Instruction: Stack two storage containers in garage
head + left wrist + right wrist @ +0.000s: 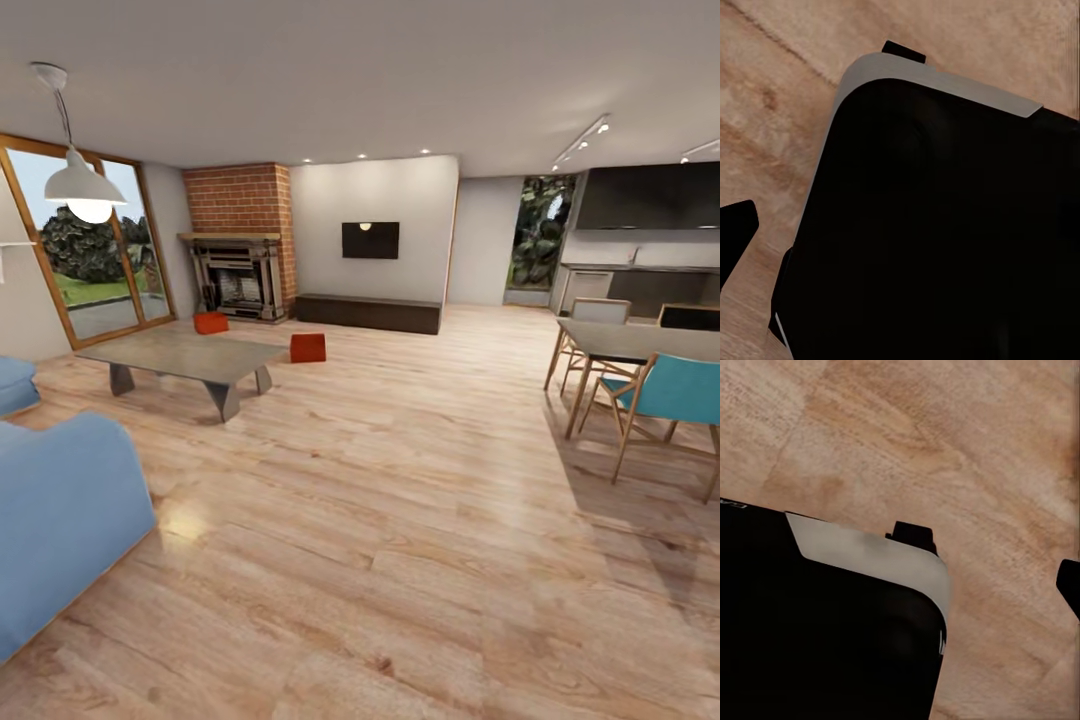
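A home's open living room: light wood plank floor [400, 520], red brick chimney [243, 200] over a dark fireplace [238, 278], wall-mounted TV [370, 240], low dark bench [368, 313], grey coffee table [185, 358], blue sofa [55, 510], dining table [625, 342] with chairs, kitchen counter [640, 268] beyond.

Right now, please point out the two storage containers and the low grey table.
left storage container [210, 322]: head view, front wall.
right storage container [308, 347]: head view, front wall.
low grey table [180, 353]: head view, tabletop.
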`<state>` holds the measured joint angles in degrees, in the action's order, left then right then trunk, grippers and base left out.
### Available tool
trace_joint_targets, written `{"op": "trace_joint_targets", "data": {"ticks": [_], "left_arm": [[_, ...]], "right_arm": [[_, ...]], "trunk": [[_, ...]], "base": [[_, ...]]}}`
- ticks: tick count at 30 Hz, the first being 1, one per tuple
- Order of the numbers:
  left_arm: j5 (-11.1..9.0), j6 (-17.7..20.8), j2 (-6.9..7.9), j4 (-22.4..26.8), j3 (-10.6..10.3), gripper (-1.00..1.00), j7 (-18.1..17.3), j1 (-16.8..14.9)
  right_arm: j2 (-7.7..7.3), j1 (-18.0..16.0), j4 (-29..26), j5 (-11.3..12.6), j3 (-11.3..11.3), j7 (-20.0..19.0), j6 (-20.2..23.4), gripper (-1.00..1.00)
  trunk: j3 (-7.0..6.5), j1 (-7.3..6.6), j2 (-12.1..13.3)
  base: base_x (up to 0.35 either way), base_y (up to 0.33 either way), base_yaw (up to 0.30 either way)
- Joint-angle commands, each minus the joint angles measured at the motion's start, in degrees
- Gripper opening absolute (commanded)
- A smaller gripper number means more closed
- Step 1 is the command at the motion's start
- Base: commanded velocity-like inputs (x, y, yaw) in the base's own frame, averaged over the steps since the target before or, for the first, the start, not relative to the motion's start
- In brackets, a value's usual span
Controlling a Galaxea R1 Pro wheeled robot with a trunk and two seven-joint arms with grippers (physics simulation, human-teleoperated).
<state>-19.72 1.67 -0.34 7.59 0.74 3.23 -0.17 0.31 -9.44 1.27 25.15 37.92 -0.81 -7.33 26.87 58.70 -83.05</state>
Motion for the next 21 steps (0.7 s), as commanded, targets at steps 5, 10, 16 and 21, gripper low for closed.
{"op": "trace_joint_targets", "data": {"ticks": [5,10,16,21], "left_arm": [[-0.2,0.1,-0.01,0.1,0.0,1.00,0.2,0.0],[-0.2,0.1,0.02,0.1,0.1,1.00,0.2,0.0],[-0.2,0.2,-0.01,0.1,0.1,1.00,0.2,0.0],[-0.2,0.2,0.03,0.1,0.0,1.00,0.2,0.0]], "right_arm": [[-0.03,-0.1,0.1,0.6,0.5,-0.1,-0.3,1.00],[-0.04,-0.1,0.1,0.6,0.5,-0.1,-0.3,1.00],[-0.03,-0.1,0.1,0.6,0.5,0.0,-0.3,1.00],[-0.04,-0.1,0.1,0.6,0.4,0.0,-0.3,1.00]], "trunk": [[0.06,0.03,0.0],[0.06,0.03,0.0],[0.06,0.03,0.0],[0.06,0.03,0.0]], "base": [[0.322,0.000,0.000],[0.322,0.000,0.000],[0.322,0.000,0.000],[0.322,0.000,0.000]]}}
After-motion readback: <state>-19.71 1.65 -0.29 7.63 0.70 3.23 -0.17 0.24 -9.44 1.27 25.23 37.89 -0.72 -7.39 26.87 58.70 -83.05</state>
